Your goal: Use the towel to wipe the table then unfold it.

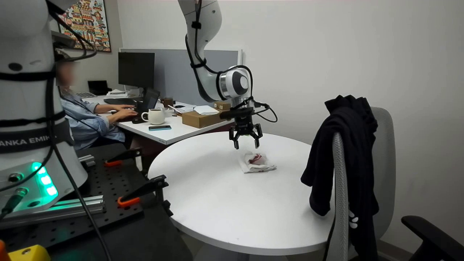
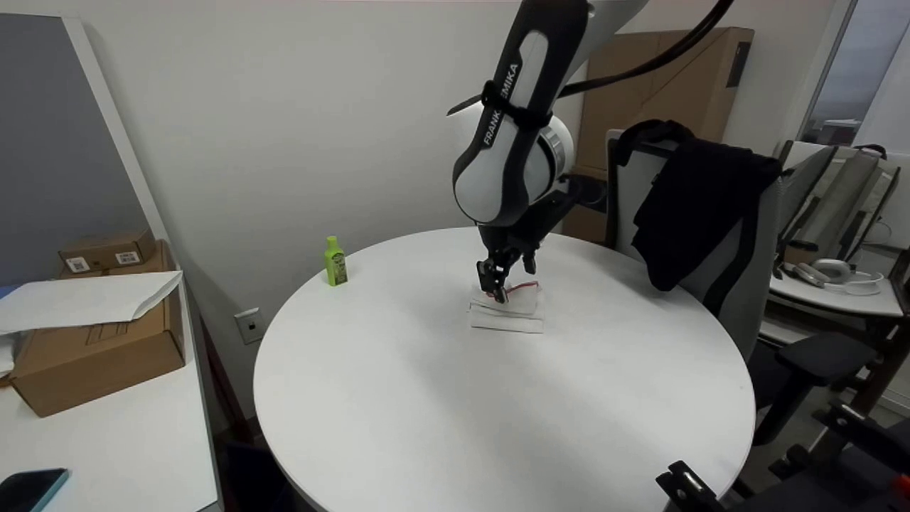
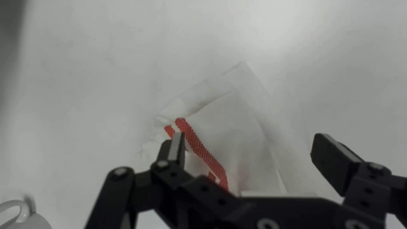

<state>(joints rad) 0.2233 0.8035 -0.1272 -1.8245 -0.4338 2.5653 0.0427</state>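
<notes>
The towel (image 1: 253,165) is white with red stripes. It lies folded and a little rumpled on the round white table (image 1: 217,203); it also shows in an exterior view (image 2: 506,321) and in the wrist view (image 3: 232,121). My gripper (image 1: 247,145) points down above the towel, fingers apart, with nothing between them. In the wrist view, the gripper (image 3: 248,140) has its left finger over the red stripe and its right finger beyond the towel's right side. The gripper (image 2: 513,283) hides part of the towel; no fingertip touches it.
A green bottle (image 2: 335,264) stands at the table's edge. A chair with a black garment (image 1: 348,145) is close against the table. A desk with boxes (image 2: 99,355), a mug (image 1: 156,116) and a seated person (image 1: 85,116) is beside it. A pale mug-like shape (image 3: 30,221) shows in the wrist view's corner.
</notes>
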